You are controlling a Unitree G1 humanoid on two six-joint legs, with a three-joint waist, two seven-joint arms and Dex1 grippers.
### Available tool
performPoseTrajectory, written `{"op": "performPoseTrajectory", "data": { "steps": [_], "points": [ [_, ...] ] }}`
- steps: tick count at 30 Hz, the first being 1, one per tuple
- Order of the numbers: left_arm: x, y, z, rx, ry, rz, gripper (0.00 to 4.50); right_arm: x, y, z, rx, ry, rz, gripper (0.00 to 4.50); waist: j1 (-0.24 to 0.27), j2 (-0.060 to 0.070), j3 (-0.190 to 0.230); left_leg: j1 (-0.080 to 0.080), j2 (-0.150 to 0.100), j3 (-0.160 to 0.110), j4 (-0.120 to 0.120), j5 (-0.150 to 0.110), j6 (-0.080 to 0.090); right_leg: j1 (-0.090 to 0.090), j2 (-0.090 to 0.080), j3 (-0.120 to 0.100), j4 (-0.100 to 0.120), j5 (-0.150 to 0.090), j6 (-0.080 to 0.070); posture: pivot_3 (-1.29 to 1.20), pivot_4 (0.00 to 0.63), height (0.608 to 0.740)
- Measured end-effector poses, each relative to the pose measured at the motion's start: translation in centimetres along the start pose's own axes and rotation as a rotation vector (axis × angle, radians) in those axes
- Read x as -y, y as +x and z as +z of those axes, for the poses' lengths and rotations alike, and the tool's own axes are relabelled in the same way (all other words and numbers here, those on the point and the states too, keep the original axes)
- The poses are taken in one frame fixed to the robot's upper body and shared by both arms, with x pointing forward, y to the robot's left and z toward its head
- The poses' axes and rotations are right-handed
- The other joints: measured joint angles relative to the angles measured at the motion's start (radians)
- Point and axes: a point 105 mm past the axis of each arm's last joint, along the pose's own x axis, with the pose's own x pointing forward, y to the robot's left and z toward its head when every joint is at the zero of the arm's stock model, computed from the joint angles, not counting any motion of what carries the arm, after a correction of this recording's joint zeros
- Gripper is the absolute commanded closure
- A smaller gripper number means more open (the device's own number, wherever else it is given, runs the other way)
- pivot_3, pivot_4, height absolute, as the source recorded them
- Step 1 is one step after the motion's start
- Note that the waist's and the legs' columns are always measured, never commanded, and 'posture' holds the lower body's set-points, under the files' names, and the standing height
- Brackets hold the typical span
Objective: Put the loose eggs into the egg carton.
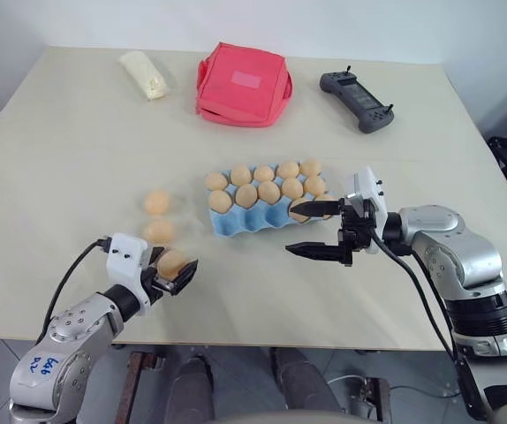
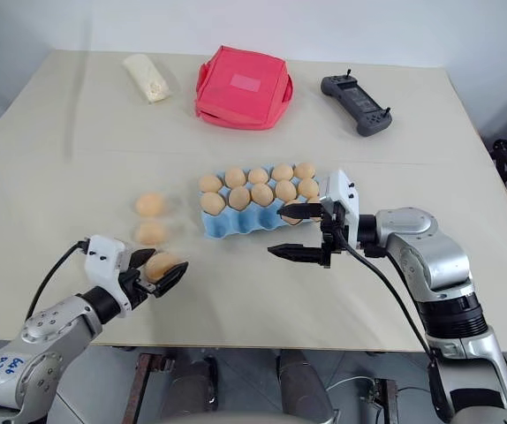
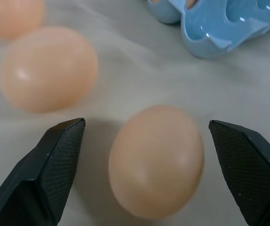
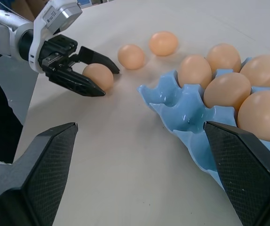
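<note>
- My left gripper (image 1: 176, 269) sits spread around the nearest loose egg (image 3: 156, 160); in the left wrist view there's a gap on both sides, so nothing is gripped yet.
- Two more loose eggs (image 1: 156, 202) lie on the table (image 1: 77, 132) just beyond it, in a short line.
- I judge this as the pick step: next I close gently on that egg and lift it clear of its neighbour.
- The egg carton (image 1: 236, 221) is mid-table, back rows full, front cups bare except for two at the right end.
- My right gripper (image 1: 317, 230) hovers spread wide at the carton's right end, holding nothing.
</note>
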Motion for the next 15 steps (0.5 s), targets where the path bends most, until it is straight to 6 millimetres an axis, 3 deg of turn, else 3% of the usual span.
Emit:
{"op": "performPoseTrajectory", "data": {
  "steps": [7, 12, 15],
  "points": [
    [-0.1, 0.0, -0.2, -0.027, 0.036, -0.006, 2.66, 0.1, -0.1, -0.1, -0.001, 0.002, -0.018, 0.0, 0.0, 0.0, 0.0, 0.0, 0.0, 0.0, 0.0, 0.0, 0.0, 0.0, 0.0, 0.0, 0.0, 0.0, 0.0, 0.0, 0.15, 0.74],
    [0.2, 0.2, 0.2, -0.019, 0.042, -0.027, 2.75, 0.2, -0.1, -0.1, -0.001, 0.001, -0.027, 0.0, 0.0, 0.0, 0.0, 0.0, 0.0, 0.0, 0.0, 0.0, 0.0, 0.0, 0.0, 0.0, 0.0, 0.0, 0.0, 0.0, 0.15, 0.74],
    [1.0, 1.1, 2.5, 0.068, 0.058, -0.075, 2.75, 0.4, -0.1, 0.0, 0.001, -0.001, -0.038, 0.0, 0.003, 0.0, 0.0, 0.0, 0.0, 0.0, 0.0, 0.0, 0.0, 0.0, 0.0, 0.0, 0.0, 0.001, 0.001, 0.0, 0.15, 0.74]
  ]
}}
